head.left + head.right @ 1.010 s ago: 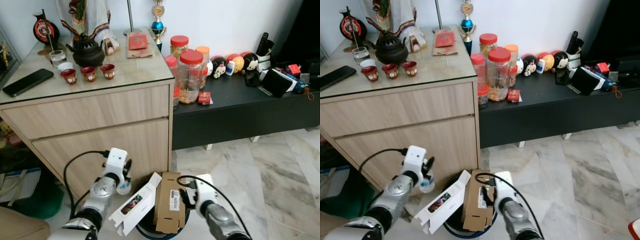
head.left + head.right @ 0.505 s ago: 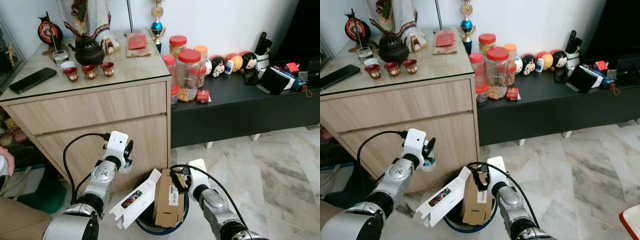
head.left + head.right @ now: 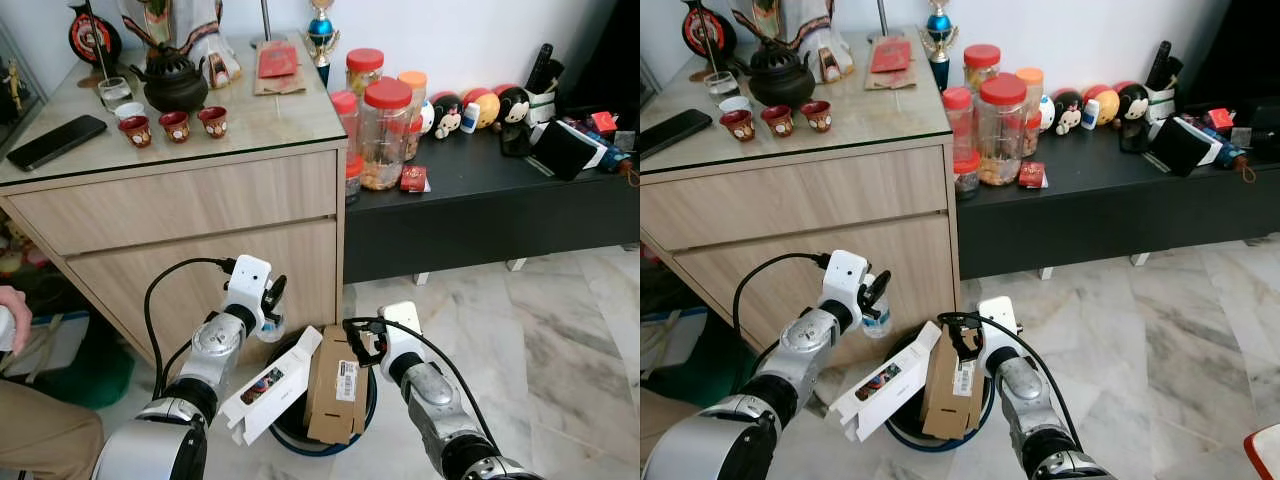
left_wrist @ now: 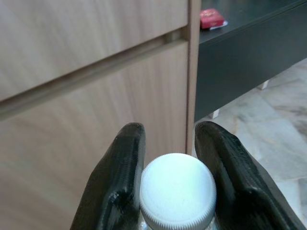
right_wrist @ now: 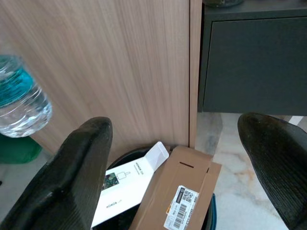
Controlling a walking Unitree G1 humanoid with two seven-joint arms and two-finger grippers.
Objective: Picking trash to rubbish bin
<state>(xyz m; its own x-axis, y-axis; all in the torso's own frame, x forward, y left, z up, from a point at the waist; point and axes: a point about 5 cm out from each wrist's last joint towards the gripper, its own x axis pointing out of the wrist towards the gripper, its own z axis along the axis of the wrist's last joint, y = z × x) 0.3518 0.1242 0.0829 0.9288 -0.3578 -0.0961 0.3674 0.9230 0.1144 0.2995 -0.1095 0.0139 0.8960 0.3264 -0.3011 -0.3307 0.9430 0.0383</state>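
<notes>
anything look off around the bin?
Yes. The white box and brown box stick out over the rim of the bin, tilted, not dropped inside. The left gripper holds a bottle beside it.

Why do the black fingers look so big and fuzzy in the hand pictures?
They sit right against the lens: in the right wrist view the fingers blur while the brown box stays sharp; in the left wrist view the fingers and bottle cap loom large.
</notes>
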